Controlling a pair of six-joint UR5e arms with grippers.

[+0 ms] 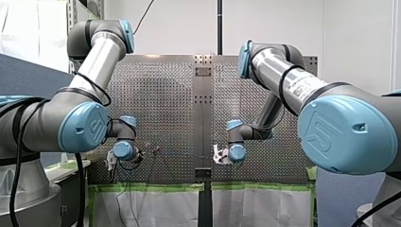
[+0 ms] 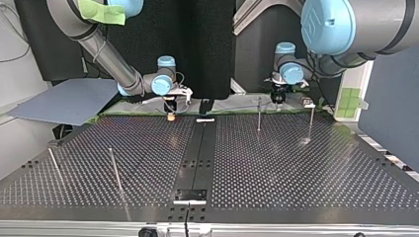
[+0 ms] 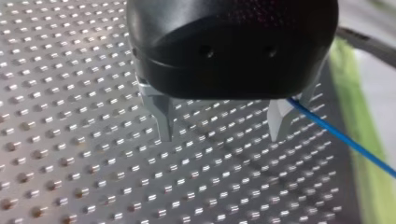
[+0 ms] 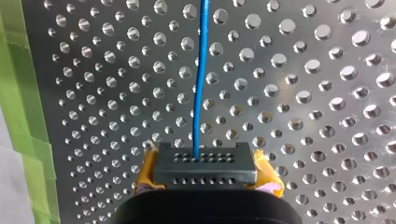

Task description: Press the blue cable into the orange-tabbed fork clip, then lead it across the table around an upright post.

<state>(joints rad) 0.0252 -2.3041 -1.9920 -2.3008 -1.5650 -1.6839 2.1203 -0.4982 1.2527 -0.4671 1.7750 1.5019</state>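
In the right wrist view my right gripper (image 4: 205,163) is shut on the blue cable (image 4: 201,79), its yellow pads (image 4: 267,176) flanking a dark perforated tip. The cable runs straight ahead from that tip over the perforated table (image 4: 303,93). In the top view this gripper (image 2: 170,106) hangs with its yellow pads showing at the table's far edge. My left gripper (image 3: 223,126) stands open above the table with nothing between its metal fingers (image 3: 166,121). The blue cable (image 3: 345,137) passes outside one finger, touching or just clear of it.
Thin upright posts stand on the table in the top view: two at the far right (image 2: 259,113) (image 2: 311,121) and two at the near left (image 2: 114,170) (image 2: 54,165). A small white piece (image 2: 205,120) lies on the centre strip. Green tape (image 4: 23,93) lines the table's edge.
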